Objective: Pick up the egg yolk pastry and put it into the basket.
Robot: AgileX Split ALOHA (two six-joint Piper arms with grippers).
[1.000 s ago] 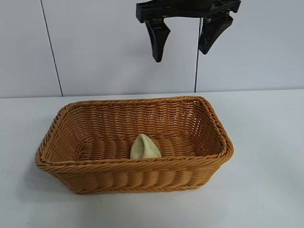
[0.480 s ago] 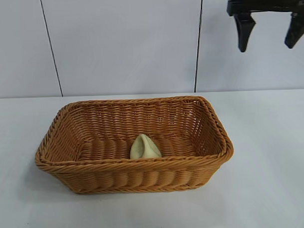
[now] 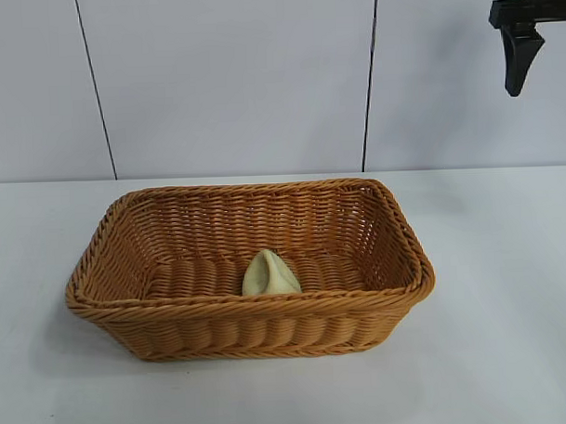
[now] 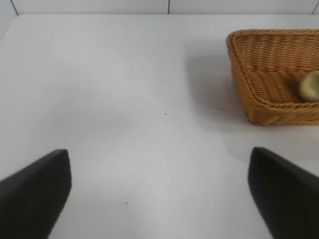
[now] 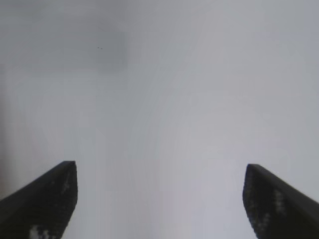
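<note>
The egg yolk pastry point(image 3: 269, 274) sits inside the basket point(image 3: 157, 321), near its front wall at six o'clock, so the job looks done, and the right gripper point(image 5: 159, 199) hangs empty and spread wide, up at two o'clock, while the left gripper point(image 4: 159, 191) waits wide open over the table point(image 4: 124, 114).

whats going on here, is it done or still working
It looks done. The pastry lies inside the basket, near the middle of its front wall, and nothing is touching it. The right gripper is open and empty, up high at the exterior view's top right, well clear of the basket. The left gripper is also open and empty, over bare table off to the basket's side.
</note>
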